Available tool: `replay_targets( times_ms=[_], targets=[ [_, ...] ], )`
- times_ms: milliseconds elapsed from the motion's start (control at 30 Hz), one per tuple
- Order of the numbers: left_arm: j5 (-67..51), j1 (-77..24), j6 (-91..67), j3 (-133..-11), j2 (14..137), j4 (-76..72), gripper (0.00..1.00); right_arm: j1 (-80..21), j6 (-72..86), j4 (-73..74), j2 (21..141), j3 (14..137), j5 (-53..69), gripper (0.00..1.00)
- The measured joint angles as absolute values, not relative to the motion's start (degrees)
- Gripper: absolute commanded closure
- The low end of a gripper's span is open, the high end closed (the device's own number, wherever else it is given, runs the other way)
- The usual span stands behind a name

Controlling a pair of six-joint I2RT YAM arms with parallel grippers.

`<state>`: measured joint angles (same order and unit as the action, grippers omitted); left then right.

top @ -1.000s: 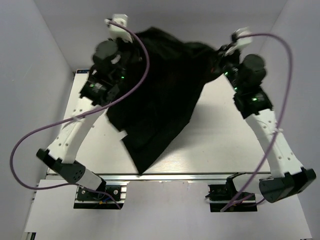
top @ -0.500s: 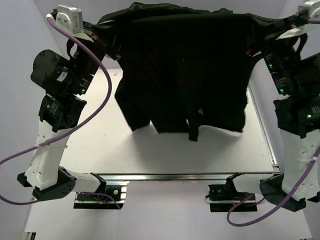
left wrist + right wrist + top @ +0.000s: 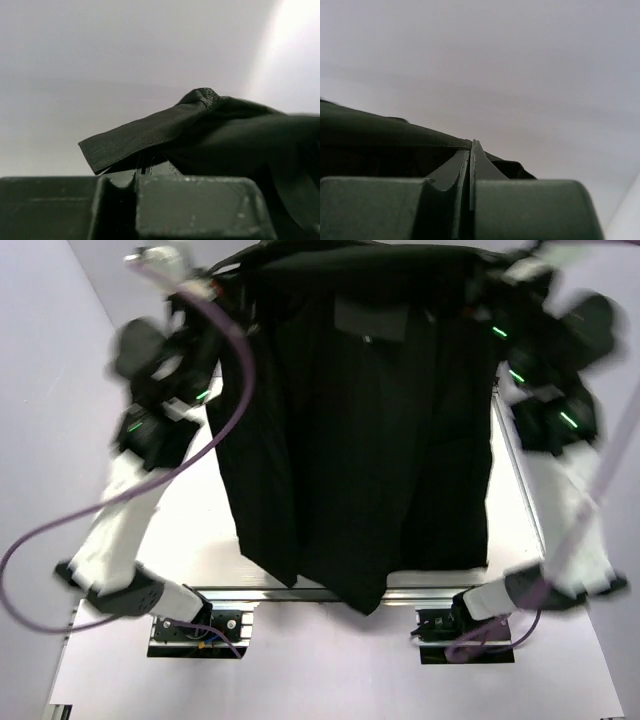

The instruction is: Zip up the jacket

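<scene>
Left wrist view: left hand [image 3: 137, 172] pressed almost together, pinching a fold of the large black hooded fabric jacket [image 3: 150, 132]. Right hand [image 3: 470, 150] pressed together on its edge. Jacket hangs spread between both raised arms, above the white desk [image 3: 195, 540].

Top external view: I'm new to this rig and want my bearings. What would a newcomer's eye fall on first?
The big black jacket dominates, hanging spread like a curtain between the two raised arms, its hem dangling over the near edge of the white table. In the wrist views, the left gripper and the right gripper each pinch its upper edge, jaws shut on the fabric.
</scene>
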<state>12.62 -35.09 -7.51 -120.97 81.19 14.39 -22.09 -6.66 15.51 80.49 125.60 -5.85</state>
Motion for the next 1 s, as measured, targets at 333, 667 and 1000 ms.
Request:
replay_targets(
  times_ms=[333,667,1000],
  targets=[
    [24.3,-20.4,-15.6,-132.6,125.1,18.7,0.36,-16.7,1.8,13.4,124.0,129.7,-12.1,0.72],
    [20.2,-17.4,-17.1,-129.1,140.0,26.5,0.02,-15.2,7.5,22.9,128.3,117.1,-10.0,0.11],
    [13.8,-18.7,-27.4,-80.9,87.7,21.3,0.02,-13.3,22.9,24.9,74.5,64.5,-13.1,0.11]
  ],
)
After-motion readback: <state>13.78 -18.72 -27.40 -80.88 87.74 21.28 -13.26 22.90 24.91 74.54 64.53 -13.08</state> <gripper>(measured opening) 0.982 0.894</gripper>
